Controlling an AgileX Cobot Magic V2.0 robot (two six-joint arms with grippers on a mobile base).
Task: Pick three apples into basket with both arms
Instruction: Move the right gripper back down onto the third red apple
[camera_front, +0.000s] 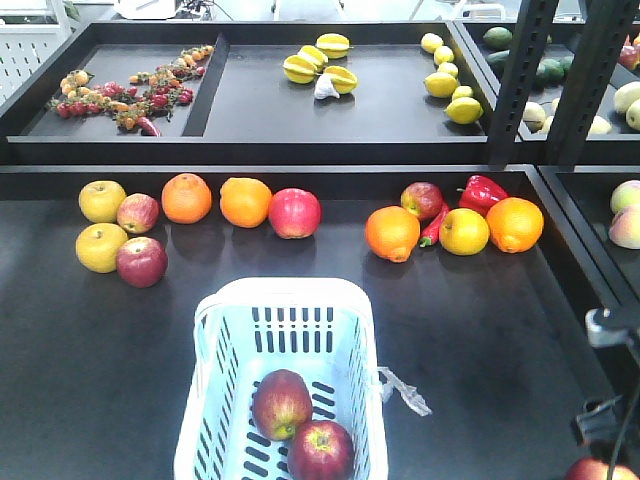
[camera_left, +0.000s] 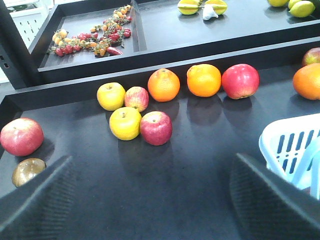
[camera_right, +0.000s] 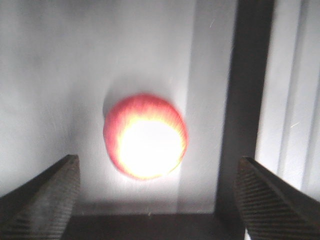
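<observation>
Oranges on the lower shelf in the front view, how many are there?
4. Two oranges sit side by side left of centre; one orange is right of centre, and another orange lies farthest right, past a yellow fruit.

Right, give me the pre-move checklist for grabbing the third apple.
1. Two apples already in the basket: ok.
2. Right gripper open: ok.
3. Third apple centred between its fingers: ok.
4. Fingers touching that apple: not ok; it lies ahead of them, apart.
5. Left gripper open, holding nothing: ok.
6. Room in the basket for one more: ok; its floor is bare beside the two apples.
</observation>
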